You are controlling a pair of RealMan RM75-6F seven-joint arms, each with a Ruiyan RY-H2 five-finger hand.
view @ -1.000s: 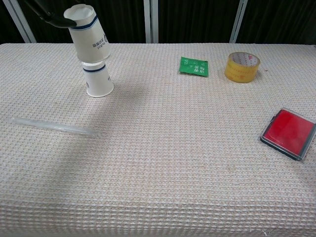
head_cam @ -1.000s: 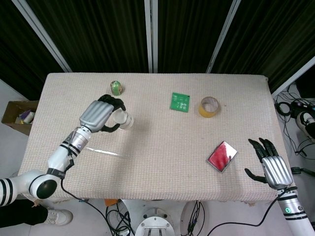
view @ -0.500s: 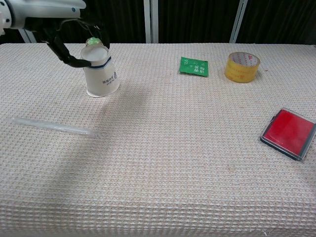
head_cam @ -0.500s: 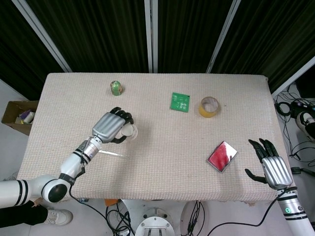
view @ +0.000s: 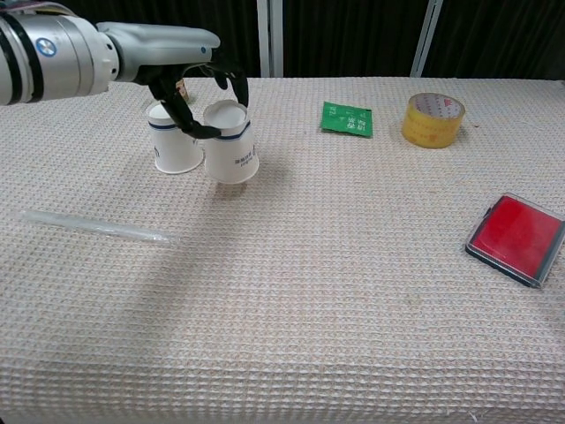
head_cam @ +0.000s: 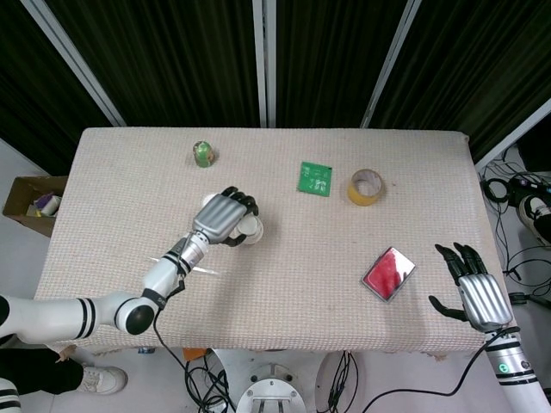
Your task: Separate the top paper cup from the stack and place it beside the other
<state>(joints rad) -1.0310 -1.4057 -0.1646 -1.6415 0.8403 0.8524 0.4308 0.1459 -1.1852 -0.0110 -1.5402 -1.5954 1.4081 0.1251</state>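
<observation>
Paper cup [view: 231, 154] upside down, gripped by left hand [view: 190, 93], just beside other cup [view: 175, 147].

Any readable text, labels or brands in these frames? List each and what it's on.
None can be read.
Held cup: small dark print low on its side, too blurred to read.
Green packet: white print, too small to read.
Left arm: small round blue mark, illegible.
Tape roll, red case, other cup: no text visible.
</observation>
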